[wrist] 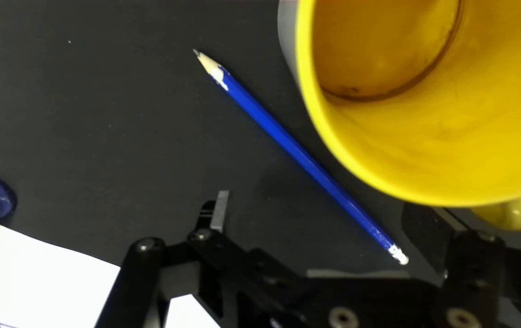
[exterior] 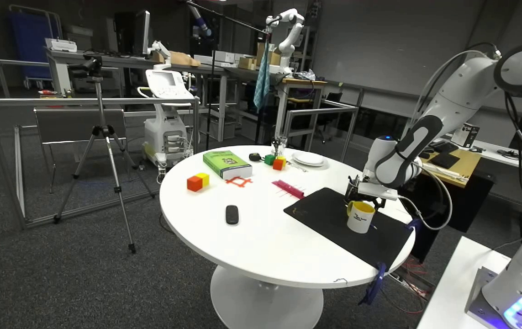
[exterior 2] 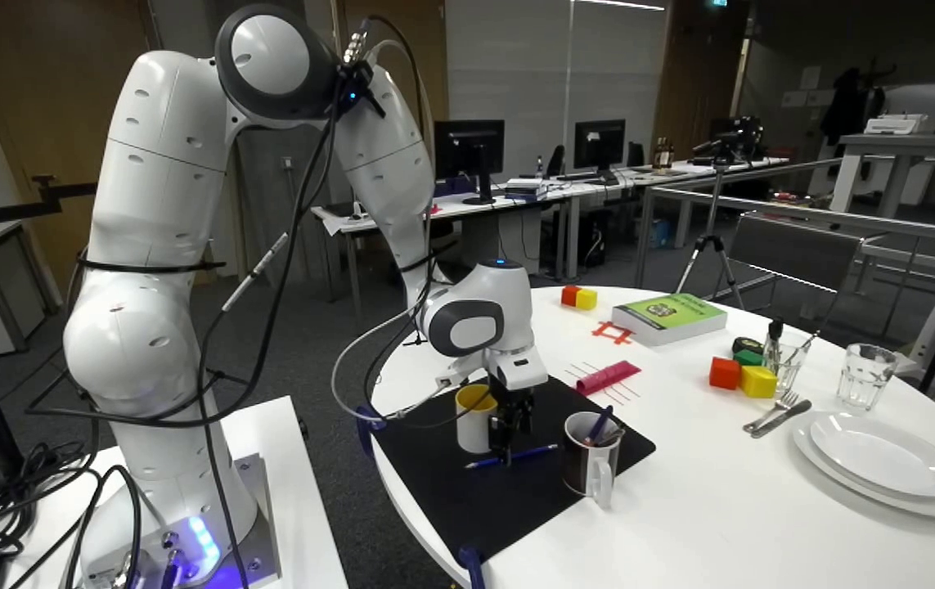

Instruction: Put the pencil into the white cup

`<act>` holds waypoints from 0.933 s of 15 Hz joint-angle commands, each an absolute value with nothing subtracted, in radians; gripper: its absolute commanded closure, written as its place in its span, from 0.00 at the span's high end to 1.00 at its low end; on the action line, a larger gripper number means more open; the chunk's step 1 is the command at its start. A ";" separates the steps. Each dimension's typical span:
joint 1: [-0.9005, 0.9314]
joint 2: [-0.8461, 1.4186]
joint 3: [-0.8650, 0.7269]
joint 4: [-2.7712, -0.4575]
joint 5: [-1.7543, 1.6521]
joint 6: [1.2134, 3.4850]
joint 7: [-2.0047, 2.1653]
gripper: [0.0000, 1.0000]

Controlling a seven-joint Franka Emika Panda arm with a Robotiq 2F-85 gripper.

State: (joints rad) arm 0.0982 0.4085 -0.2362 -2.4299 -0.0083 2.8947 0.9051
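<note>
The blue pencil (wrist: 303,159) lies flat on the black mat, with its point away from the gripper and its white end near the jaws; it also shows in an exterior view (exterior 2: 539,451). The white cup (exterior: 360,221), yellow inside, stands upright on the mat beside the pencil; it also shows in an exterior view (exterior 2: 474,427) and at the right of the wrist view (wrist: 433,146). Its inside holds nothing that I can see. My gripper (wrist: 335,214) is open and empty, above the pencil's white end and close beside the cup. The cup partly hides one finger.
A dark mug with pens (exterior 2: 580,470) stands at the mat's (exterior 2: 467,507) edge. A pink object (exterior 2: 606,377), plates (exterior 2: 884,458), cutlery (exterior 2: 776,415), glasses (exterior 2: 864,378), cubes (exterior 2: 725,373) and a green book (exterior 2: 667,317) lie farther off. Blue clamps (exterior: 381,274) hold the mat at the table edge.
</note>
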 commanded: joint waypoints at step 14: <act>0.089 0.462 -0.240 -2.404 0.043 2.921 0.853 1.00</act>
